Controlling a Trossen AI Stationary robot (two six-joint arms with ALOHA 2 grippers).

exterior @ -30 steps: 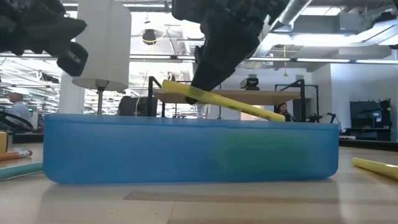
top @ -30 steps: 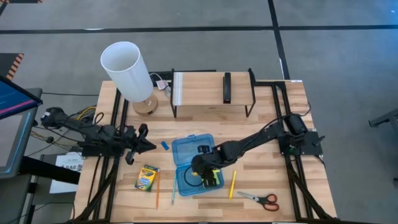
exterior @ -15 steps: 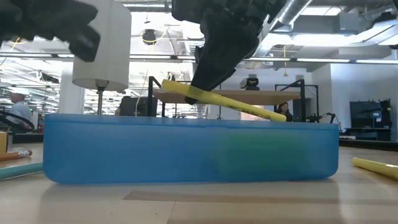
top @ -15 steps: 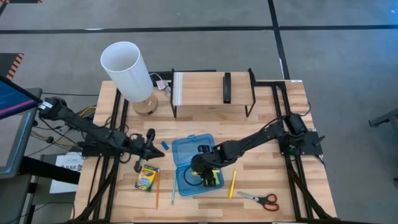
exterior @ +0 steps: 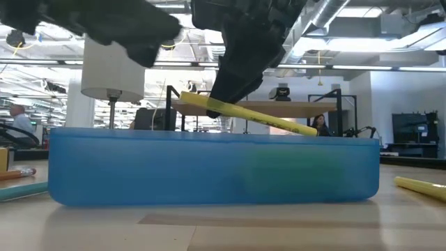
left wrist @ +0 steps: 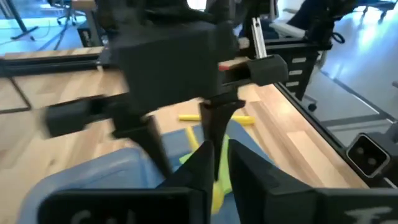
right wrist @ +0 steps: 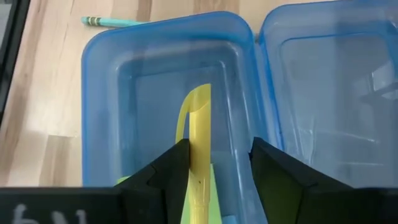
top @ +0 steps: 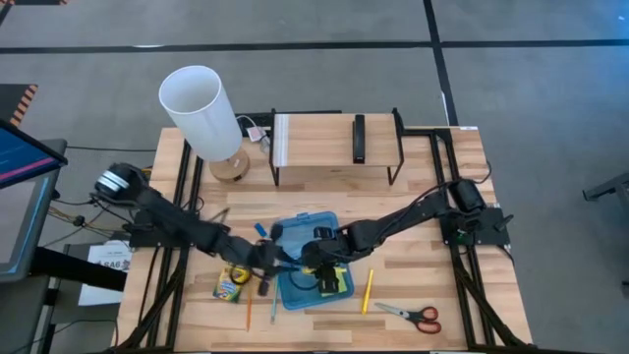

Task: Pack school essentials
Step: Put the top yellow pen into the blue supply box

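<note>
The blue translucent case [top: 293, 232] lies open at mid-table, with a lime-green pad [top: 336, 286] inside. My right gripper [top: 316, 267] hangs over it, part open around a yellow pencil [exterior: 265, 120]. My left gripper [top: 278, 258] reaches in level from the left; its fingers [left wrist: 219, 155] stand slightly open just short of that pencil. On the table lie the crayon box [top: 233, 280], an orange pencil [top: 249, 313], a teal pencil [top: 273, 307], another yellow pencil [top: 368, 291], the red-handled scissors [top: 413, 315] and a blue eraser [top: 260, 229]. My right gripper is around the yellow pencil near its raised end [exterior: 209, 104], coming from above and slanting down. In the right wrist view the shaft [right wrist: 200, 155] runs along the fingers, against one of them; the other side is hidden. The pencil tilts, its free end [exterior: 310, 129] lower, just above the case's rim.
A white lamp [top: 201, 108] on a wooden base stands far left. A wire shelf [top: 334, 147] with a dark bar on it stands at the far edge. The two arms crowd together at the case's left half. A screen [top: 20, 167] stands beside the table's left.
My left arm has swung out from the table's left side toward the case, passing over the crayon box, and its gripper now stands beside my right gripper. My right gripper and its pencil have kept still.
</note>
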